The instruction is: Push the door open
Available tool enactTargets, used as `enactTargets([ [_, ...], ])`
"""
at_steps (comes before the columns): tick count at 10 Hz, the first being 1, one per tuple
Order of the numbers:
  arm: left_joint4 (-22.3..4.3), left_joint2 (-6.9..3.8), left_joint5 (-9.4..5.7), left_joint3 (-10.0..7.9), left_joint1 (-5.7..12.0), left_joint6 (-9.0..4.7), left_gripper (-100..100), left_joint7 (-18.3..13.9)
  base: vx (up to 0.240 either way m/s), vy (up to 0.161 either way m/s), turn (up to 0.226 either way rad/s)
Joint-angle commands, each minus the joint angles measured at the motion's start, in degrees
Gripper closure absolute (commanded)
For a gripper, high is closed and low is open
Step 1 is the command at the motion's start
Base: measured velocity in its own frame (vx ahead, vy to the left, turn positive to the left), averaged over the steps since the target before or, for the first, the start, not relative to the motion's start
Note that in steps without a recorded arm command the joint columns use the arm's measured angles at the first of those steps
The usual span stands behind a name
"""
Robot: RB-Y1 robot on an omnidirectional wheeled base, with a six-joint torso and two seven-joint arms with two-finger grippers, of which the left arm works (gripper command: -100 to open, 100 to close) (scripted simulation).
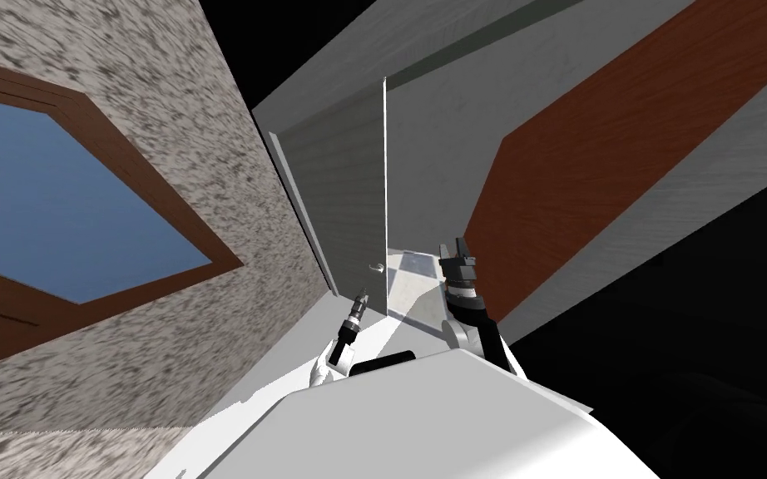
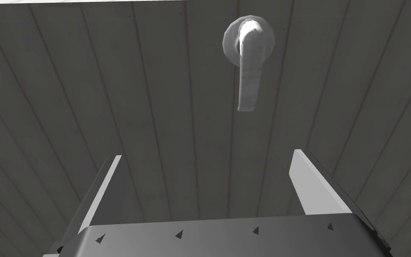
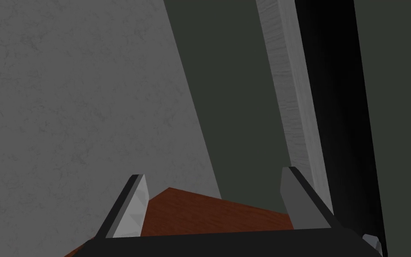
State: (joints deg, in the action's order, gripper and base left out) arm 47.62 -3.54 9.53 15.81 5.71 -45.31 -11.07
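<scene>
A grey planked door (image 1: 344, 199) stands partly swung, its thin white free edge (image 1: 385, 191) facing me. A pale lever handle (image 1: 378, 268) sits low on its face. My left gripper (image 1: 363, 296) points at the door just below that handle. In the left wrist view the planked door face (image 2: 111, 98) lies close ahead, and the lever handle (image 2: 248, 67) hangs from its round base, a little beyond the left gripper (image 2: 209, 172), which is open with nothing between its fingers. My right gripper (image 1: 459, 252) is raised past the door's free edge, open and holding nothing (image 3: 213, 192).
A speckled wall (image 1: 165, 208) with a brown-framed blue window (image 1: 49, 199) runs along my left. A reddish-brown panel (image 1: 606, 158) on a grey wall lies to the right. Pale floor (image 1: 411, 283) shows through the gap beside the door's edge. Black areas lie at the top and right.
</scene>
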Motion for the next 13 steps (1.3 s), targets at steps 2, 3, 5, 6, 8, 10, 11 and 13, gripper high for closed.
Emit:
enactTargets([
  [2, -3.5, 0.28, 0.31, 0.77, 1.25, -0.37, -100, -0.5, 0.146, 0.060, -0.026],
  [3, -5.3, 0.53, 0.45, 1.12, 1.96, -0.61, -100, -0.6, 0.127, 0.044, -0.024],
  [5, -7.6, 0.87, 0.62, 1.55, 2.85, -0.91, -100, -0.8, 0.130, 0.030, -0.019],
  [6, -8.9, 1.08, 0.72, 1.78, 3.35, -1.08, -100, -1.0, 0.133, 0.047, -0.018],
  [8, -10.0, 1.27, 0.80, 1.99, 3.78, -1.22, -100, -1.1, 0.101, 0.014, -0.010],
  [10, -11.0, 1.41, 0.81, 2.04, 4.20, -1.52, -100, -1.1, 0.067, 0.014, -0.010],
  [11, -11.4, 0.83, 0.68, 1.82, 4.31, -1.59, -100, -0.9, 0.096, -0.041, -0.046],
  [13, -11.5, 0.69, 0.62, 1.69, 4.33, -1.59, -100, -0.7, 0.151, -0.069, -0.016],
])
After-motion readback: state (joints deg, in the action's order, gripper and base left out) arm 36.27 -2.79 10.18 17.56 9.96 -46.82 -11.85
